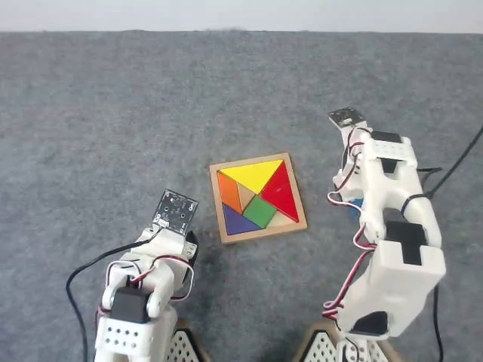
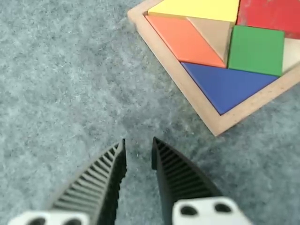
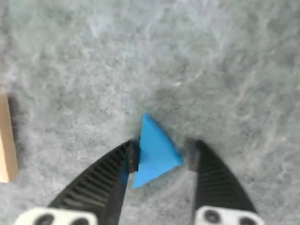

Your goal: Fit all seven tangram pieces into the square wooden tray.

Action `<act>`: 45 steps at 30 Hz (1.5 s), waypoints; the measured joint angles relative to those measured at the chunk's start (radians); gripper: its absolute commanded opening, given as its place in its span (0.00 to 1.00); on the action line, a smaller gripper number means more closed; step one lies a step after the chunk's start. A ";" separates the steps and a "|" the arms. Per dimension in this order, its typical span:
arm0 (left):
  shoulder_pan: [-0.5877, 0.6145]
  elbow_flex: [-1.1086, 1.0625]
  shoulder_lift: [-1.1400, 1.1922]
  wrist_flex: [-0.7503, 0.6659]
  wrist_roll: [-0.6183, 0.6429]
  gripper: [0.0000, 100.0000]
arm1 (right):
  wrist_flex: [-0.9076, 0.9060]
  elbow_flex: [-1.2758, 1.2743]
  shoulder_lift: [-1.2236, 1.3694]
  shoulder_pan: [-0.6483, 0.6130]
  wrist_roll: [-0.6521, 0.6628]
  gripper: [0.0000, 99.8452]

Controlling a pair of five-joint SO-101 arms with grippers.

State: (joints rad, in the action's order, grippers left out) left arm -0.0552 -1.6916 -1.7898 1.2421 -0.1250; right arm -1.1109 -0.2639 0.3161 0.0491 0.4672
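The square wooden tray [image 1: 259, 231] lies mid-table holding several pieces: yellow [image 1: 253, 175], red [image 1: 283, 192], orange, tan, green [image 1: 260, 211] and dark blue [image 1: 238, 222]. A pale triangular gap [image 1: 284, 219] shows at its near right corner. A light blue triangle [image 3: 154, 152] lies on the carpet right of the tray, showing under the right arm as a blue speck [image 1: 353, 207]. My right gripper [image 3: 162, 146] is open around it, one finger touching it. My left gripper [image 2: 138, 145] hovers over the carpet by the tray's near left corner [image 2: 213, 126], open a little and empty.
Grey carpet [image 1: 113, 113] covers the whole table. The tray's edge [image 3: 4, 140] lies a short way from the light blue triangle. Both arm bases stand at the near edge.
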 measured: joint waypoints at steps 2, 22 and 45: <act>0.000 0.000 0.000 0.000 0.000 0.09 | 0.000 0.000 -0.002 0.000 0.000 0.09; 0.000 0.000 0.000 0.000 0.000 0.09 | -0.213 0.021 -0.216 -0.089 -0.241 0.09; 0.000 0.000 0.000 0.000 0.000 0.09 | -0.044 -0.233 -0.470 -0.537 0.172 0.09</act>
State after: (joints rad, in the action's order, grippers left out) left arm -0.0552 -1.6916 -1.7898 1.2421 -0.1250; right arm -1.1554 -0.4971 -0.1534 -0.4879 0.6391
